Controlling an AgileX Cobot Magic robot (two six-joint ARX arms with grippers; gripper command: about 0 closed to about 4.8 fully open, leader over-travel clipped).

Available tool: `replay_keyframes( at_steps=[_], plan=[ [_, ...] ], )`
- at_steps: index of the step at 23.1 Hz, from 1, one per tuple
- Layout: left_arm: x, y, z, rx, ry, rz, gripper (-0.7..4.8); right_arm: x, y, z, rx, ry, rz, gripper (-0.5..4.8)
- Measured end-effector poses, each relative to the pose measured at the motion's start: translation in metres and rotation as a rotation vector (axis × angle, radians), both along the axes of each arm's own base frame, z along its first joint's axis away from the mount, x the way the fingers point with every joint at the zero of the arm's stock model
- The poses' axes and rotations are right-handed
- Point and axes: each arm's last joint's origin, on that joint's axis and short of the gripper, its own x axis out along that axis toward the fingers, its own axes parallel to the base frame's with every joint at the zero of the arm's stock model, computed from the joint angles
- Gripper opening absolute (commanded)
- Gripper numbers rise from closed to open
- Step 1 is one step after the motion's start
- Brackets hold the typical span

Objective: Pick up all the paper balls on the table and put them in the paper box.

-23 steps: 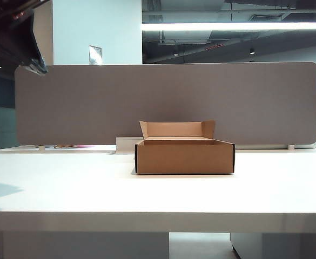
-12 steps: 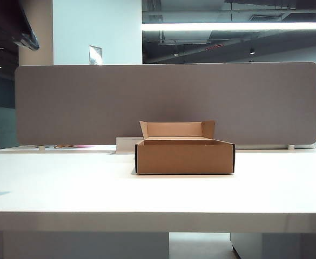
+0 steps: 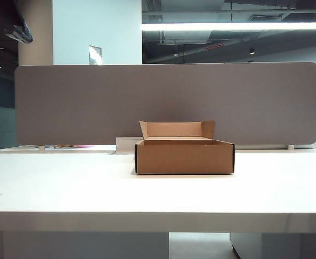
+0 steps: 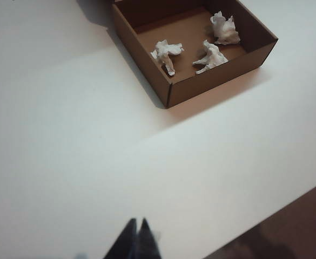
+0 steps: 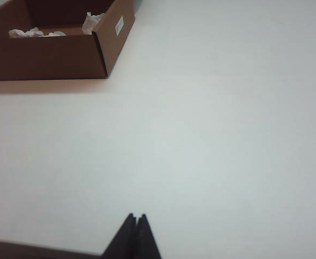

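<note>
Inside the brown paper box (image 4: 147, 59), three crumpled paper balls (image 4: 167, 53); left gripper (image 4: 138, 233), right gripper (image 5: 136, 226) closed, empty.

Brown paper box (image 4: 147, 59), white paper balls (image 4: 166, 53)

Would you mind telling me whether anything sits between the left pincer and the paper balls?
Only the paper box's near wall. All three paper balls lie inside it. The shut left pincer hangs over bare table.
</note>
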Motion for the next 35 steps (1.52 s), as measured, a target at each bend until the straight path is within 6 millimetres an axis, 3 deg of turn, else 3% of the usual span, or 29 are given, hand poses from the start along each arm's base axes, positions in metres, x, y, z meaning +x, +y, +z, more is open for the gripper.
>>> replay_keyframes(
  at_steps=[18, 22, 29, 35],
  plan=[
    [0.002, 0.000, 0.003, 0.013, -0.044, -0.017, -0.06, 0.000, 0.000, 0.000, 0.000, 0.000, 0.000, -0.08],
    [0.001, 0.000, 0.002, 0.013, -0.043, -0.017, -0.06, 0.001, -0.008, 0.000, 0.002, -0.001, -0.072, -0.08],
    [0.001, 0.000, 0.003, 0.013, -0.044, -0.017, -0.06, -0.003, -0.018, 0.013, 0.024, -0.153, -0.176, -0.08],
    [0.001, 0.000, 0.002, 0.013, -0.043, -0.017, -0.06, -0.002, -0.018, 0.012, 0.023, -0.152, -0.178, -0.08]
  ],
)
